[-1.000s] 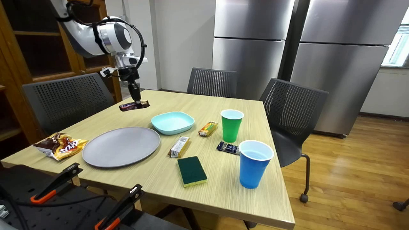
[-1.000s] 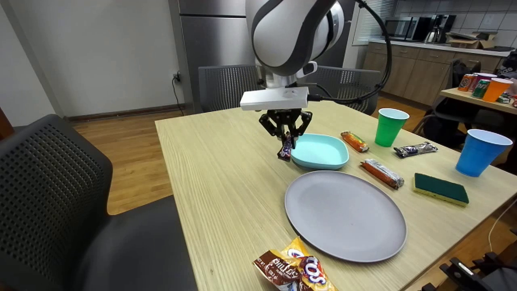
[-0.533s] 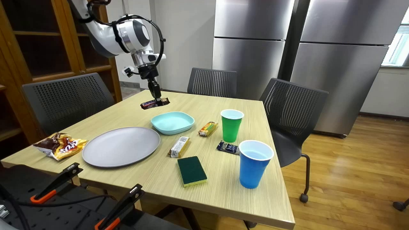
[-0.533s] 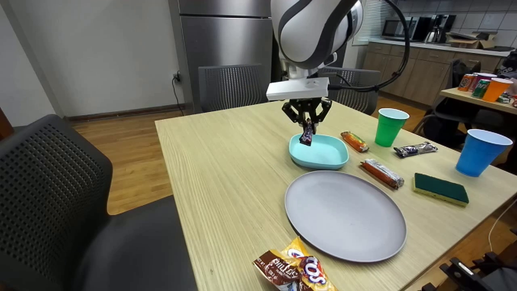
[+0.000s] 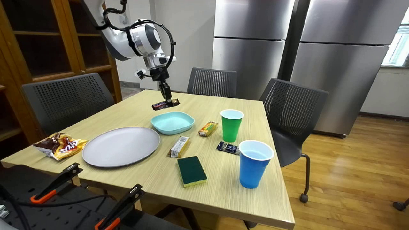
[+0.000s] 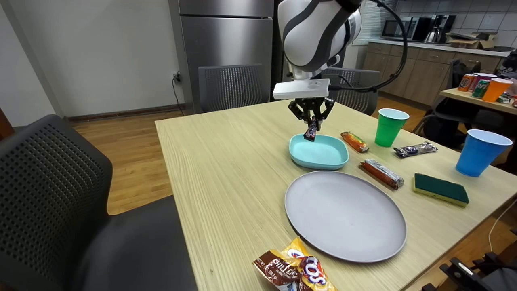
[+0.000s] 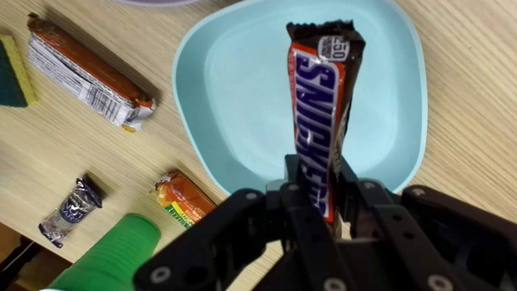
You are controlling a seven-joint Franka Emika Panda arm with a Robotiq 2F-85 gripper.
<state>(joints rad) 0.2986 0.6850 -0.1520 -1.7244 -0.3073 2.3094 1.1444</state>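
A dark Snickers bar [image 7: 319,93] is pinched between the two black fingers of my gripper [image 7: 318,169], its far end sticking out ahead of them. Both exterior views show the gripper [image 5: 168,100] in the air above the table, with the Snickers [image 6: 310,135] lying crosswise in its grip. Behind the bar in the wrist view spreads a turquoise bowl [image 7: 242,81] with a bare inside. An exterior view puts the bar just beyond and above the far rim of this bowl [image 5: 172,123]. The fingers hide the bar's near end.
Beside the bowl lies a grey plate [image 6: 345,218]. Wrapped bars [image 5: 179,147], a green cup [image 5: 230,129], a blue cup [image 5: 254,169] and a green-and-yellow sponge [image 5: 192,171] stand or lie to one side. A crumpled snack bag [image 5: 62,145] rests near the plate. Chairs [image 5: 68,99] surround the table.
Carrying the Snickers, the gripper has moved rightward in both exterior views, closer to the bowl, slowing and dipping slightly in the last half second. Objects on the table have stayed put.
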